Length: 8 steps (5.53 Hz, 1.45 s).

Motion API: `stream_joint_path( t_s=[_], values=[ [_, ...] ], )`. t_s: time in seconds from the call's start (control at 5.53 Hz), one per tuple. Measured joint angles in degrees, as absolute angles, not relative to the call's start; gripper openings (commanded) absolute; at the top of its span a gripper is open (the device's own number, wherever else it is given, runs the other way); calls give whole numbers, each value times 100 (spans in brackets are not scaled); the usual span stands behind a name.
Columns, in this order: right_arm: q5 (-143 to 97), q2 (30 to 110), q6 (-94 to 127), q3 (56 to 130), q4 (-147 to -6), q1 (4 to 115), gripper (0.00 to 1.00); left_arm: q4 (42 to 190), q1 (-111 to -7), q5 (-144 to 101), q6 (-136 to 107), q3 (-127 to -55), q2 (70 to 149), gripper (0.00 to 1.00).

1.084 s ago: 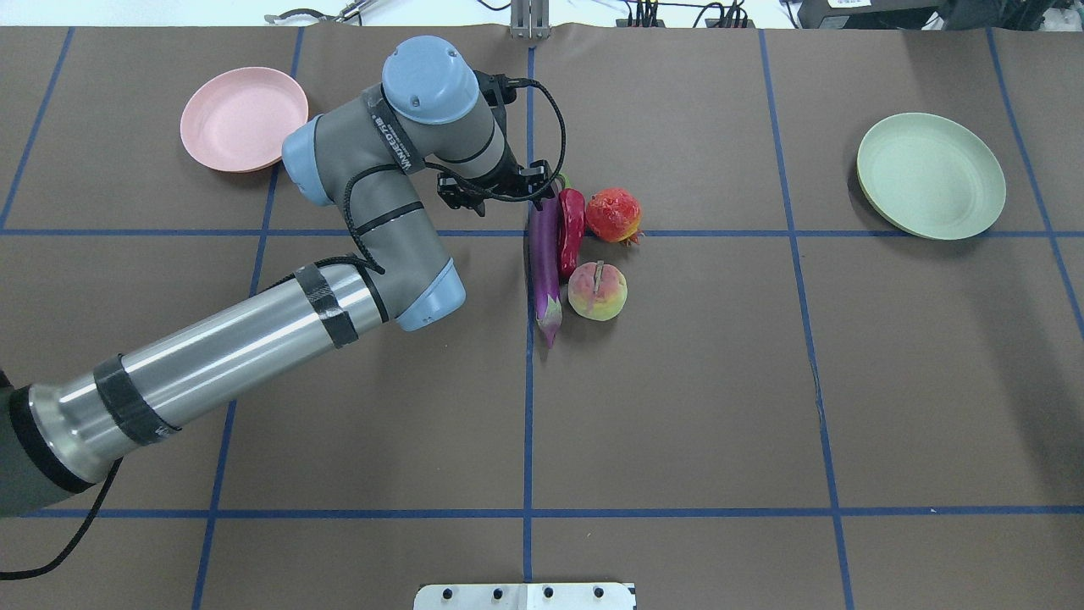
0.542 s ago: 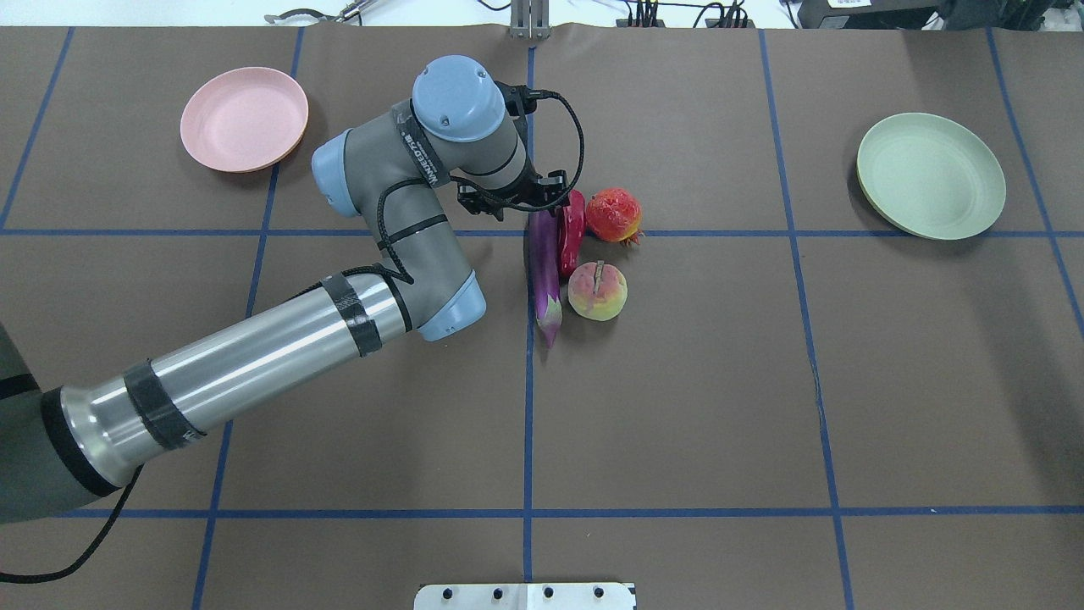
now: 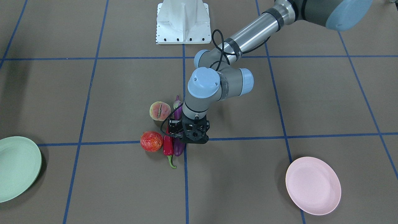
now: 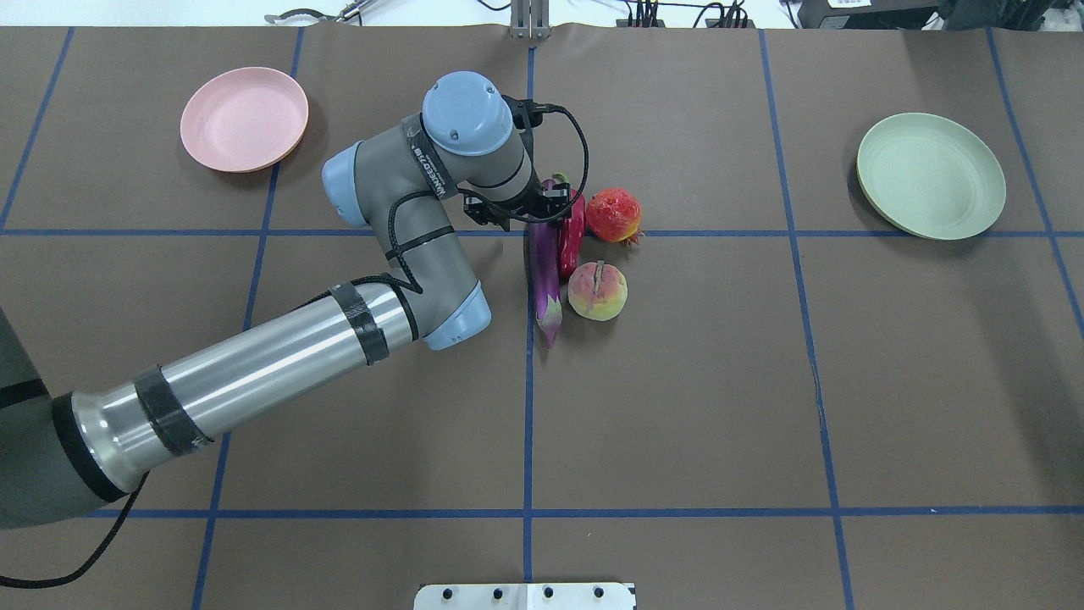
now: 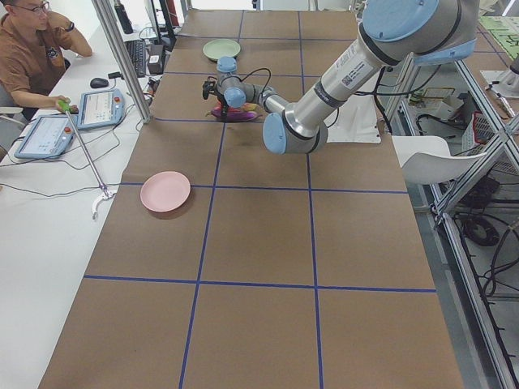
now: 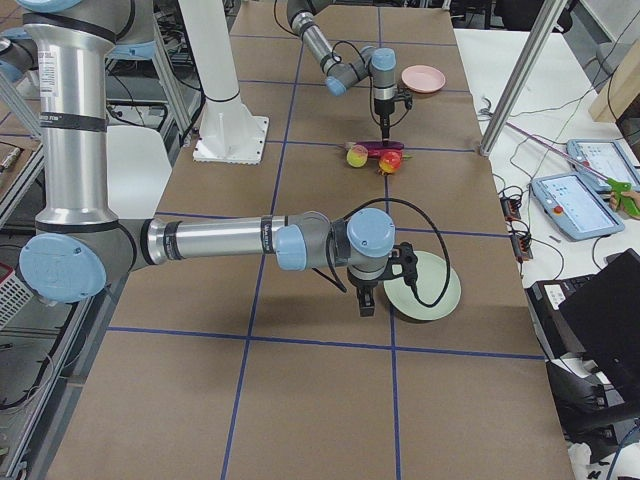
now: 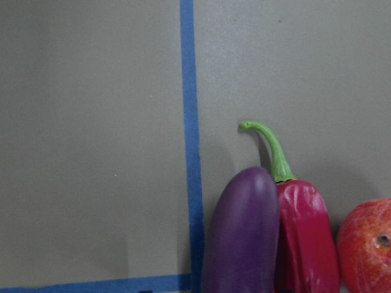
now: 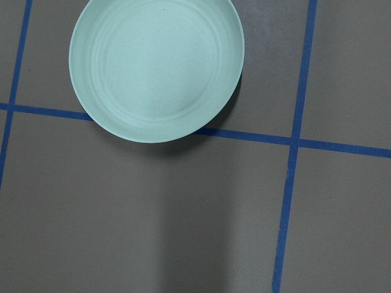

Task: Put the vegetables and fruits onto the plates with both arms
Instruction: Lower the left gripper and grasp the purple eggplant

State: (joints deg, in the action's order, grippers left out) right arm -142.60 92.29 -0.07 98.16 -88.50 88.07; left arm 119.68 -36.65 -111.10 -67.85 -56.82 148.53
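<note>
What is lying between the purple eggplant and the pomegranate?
The red chili pepper lies between them, its side pressed against the eggplant, with the pomegranate close on its other side. The left wrist view shows this best.

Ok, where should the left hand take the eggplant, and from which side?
Straight down, pinching across the narrow body of the eggplant, probably toward the rounded half. It lies flat along the blue line with that side bare; the chili presses against its rounded half, while the peach beside the cap half seems to leave a small gap.
</note>
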Motion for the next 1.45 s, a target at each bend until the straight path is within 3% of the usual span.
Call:
stream_joint_path(
  t_s=[0.9,1.45],
  values=[
    [-14257,9235,-9,9793,-8851,8807,100,12072,-3603,-11109,-6792,-5599,14860,69],
    [-14260,9235,-9,9791,-8851,8807,100,12078,-3537,-11109,-6794,-5595,14862,52]
  ],
)
